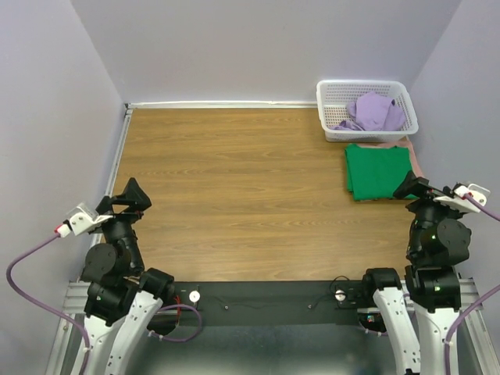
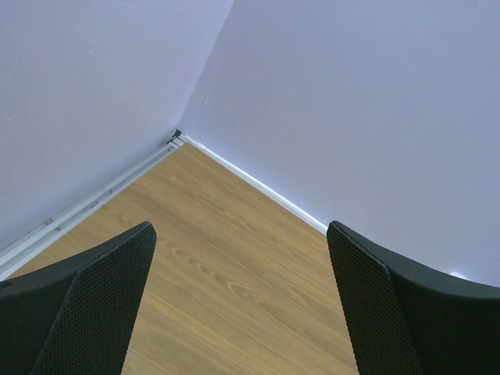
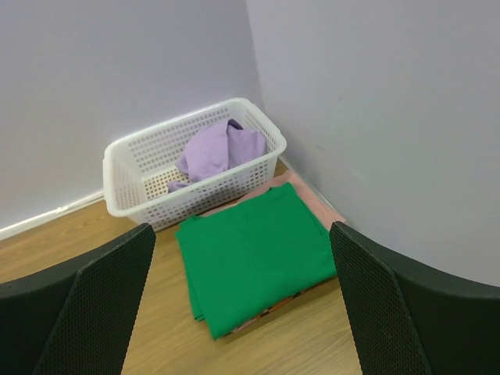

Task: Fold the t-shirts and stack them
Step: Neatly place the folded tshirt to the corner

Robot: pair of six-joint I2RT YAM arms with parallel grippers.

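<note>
A folded green t-shirt (image 1: pixel 379 172) (image 3: pixel 254 258) lies at the far right of the table, on top of a pink t-shirt (image 1: pixel 416 160) (image 3: pixel 312 195) of which only the edges show. A lavender t-shirt (image 1: pixel 373 112) (image 3: pixel 215 148) sits crumpled in the white basket (image 1: pixel 328 98) (image 3: pixel 117 168) just behind them. My right gripper (image 1: pixel 418 187) (image 3: pixel 242 227) hangs open over the near edge of the stack, nothing between its fingers. My left gripper (image 1: pixel 129 195) (image 2: pixel 241 228) is open too, held above bare wood at the near left, pointing toward the back left corner.
Lavender walls close the table on the left, back and right, with a white rail (image 1: pixel 219 103) (image 2: pixel 258 183) along their foot. The basket stands in the back right corner. The arm bases and cables sit along the near edge.
</note>
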